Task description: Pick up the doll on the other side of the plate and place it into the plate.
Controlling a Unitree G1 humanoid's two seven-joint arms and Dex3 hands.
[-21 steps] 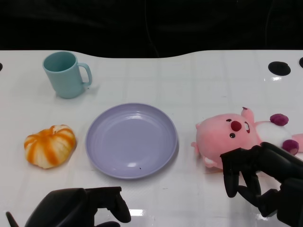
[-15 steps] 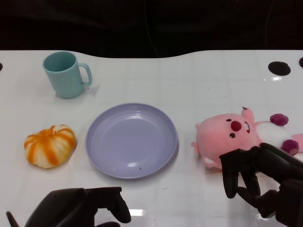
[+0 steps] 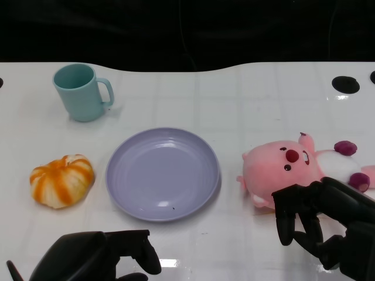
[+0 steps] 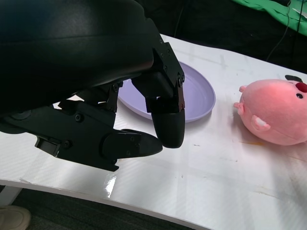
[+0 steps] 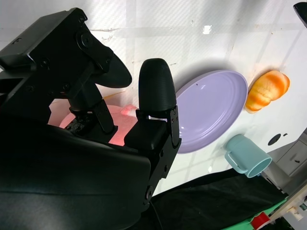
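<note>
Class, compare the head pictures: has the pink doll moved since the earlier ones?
No. The pink doll lies at the same spot beside the plate, apart from its rim, as before.

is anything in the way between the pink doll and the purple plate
Nothing visible. Only bare white table lies between the pink doll and the purple plate. The mug and pumpkin toy sit on the plate's other side. The right hand hovers by the doll.

Readable text, labels, brands, numbers, signs: none. Doll (image 3: 302,167), plate (image 3: 163,173), mug (image 3: 81,92), pumpkin toy (image 3: 62,180) and table (image 3: 234,99) carry no legible markings.
</note>
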